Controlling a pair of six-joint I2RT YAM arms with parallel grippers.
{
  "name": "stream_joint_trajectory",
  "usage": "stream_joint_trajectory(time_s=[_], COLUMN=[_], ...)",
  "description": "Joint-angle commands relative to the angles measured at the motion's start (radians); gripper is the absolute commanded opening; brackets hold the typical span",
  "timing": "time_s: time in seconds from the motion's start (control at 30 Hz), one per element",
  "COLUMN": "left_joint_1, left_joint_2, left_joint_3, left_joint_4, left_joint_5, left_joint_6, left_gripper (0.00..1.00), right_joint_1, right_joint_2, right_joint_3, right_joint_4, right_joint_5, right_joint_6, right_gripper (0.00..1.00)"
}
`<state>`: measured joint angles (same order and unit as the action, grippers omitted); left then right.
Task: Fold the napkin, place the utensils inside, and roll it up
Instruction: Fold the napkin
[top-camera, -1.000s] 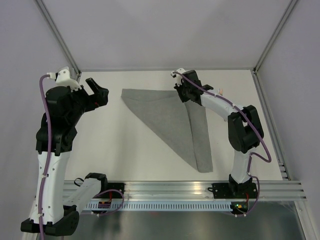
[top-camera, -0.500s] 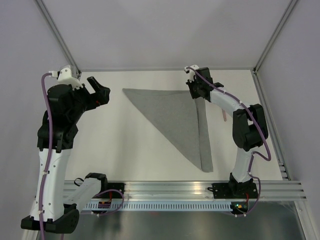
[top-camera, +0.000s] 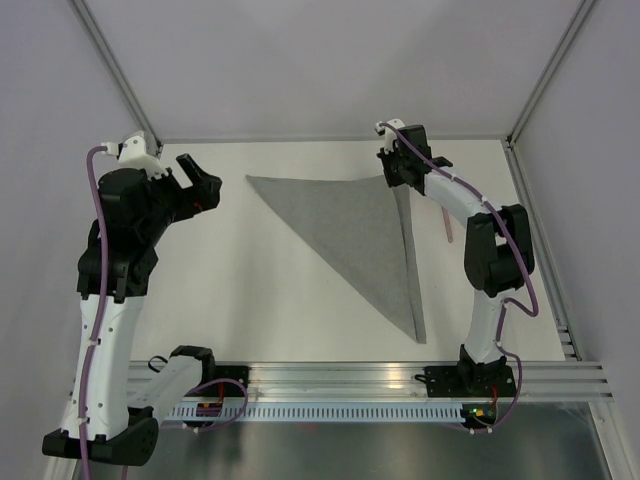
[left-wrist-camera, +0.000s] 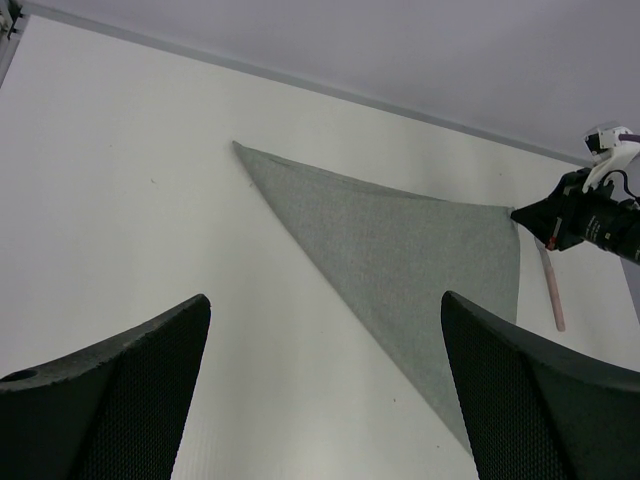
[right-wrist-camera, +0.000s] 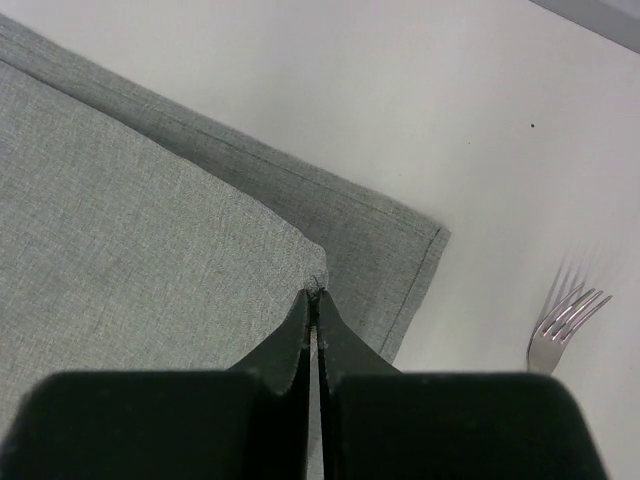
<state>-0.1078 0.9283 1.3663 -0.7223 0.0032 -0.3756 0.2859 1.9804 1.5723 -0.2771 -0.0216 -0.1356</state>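
Top external | right end effector pinching napkin corner, now farther back

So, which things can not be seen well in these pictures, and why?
- Utensils: top view shows only one pink handle; the right arm may hide others.
- Fork: right wrist view, handle hidden behind the right gripper.
- Napkin corner: right wrist view, unclear whether the shut jaws pinch it.
- Napkin's near tip: left wrist view, covered by a left gripper finger.
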Motion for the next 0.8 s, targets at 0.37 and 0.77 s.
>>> stream_joint_trajectory(time_s=[0.37,0.77], left_joint_1=[0.003,0.003], left_joint_2=[0.014,0.017], left_joint_3=[-0.033,-0.039], left_joint_4=[0.052,0.061], left_joint_5=[0.035,0.038], left_joint_6=[-0.049,-0.048], left_gripper=[1.00,1.00], right_joint_1=[-0.036,-0.050], right_joint_2=[0.058,0.067], right_joint_3=[0.086,0.130], right_joint_4=[-0.010,-0.034], right_joint_5=[0.009,0.009], right_joint_6=[0.005,0.008], right_gripper=[0.00,0.00])
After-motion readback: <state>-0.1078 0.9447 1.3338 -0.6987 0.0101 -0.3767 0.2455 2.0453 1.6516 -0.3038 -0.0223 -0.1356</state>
